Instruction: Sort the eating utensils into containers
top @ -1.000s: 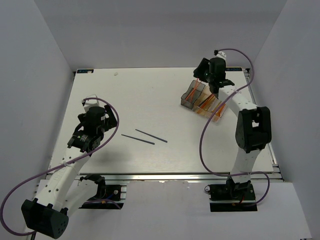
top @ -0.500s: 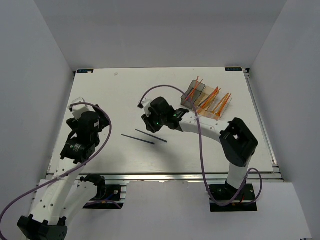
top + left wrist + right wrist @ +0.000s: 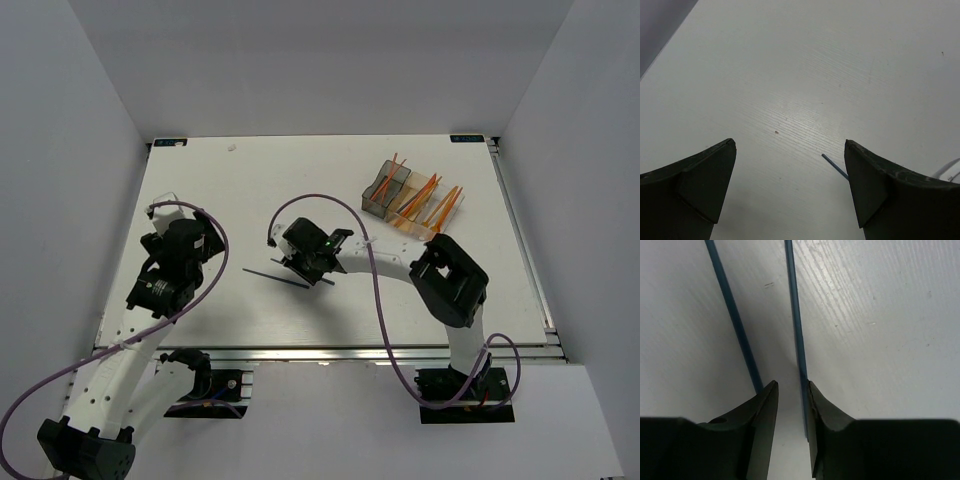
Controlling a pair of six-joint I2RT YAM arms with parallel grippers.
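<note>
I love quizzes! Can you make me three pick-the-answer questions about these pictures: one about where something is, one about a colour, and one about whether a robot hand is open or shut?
1. Where are the dark blue sticks?
A. in a cup
B. on the table, at the right gripper
C. on a plate

2. What colour are the utensils standing in the bins?
A. green
B. orange
C. white

3. How is the left gripper?
A. wide open and empty
B. shut on a fork
C. shut on a spoon

Answers: B, both sticks lie flat on the table by the right gripper's fingertips; B, orange handles poke out of the bins; A, its fingers stand far apart, holding nothing.
</note>
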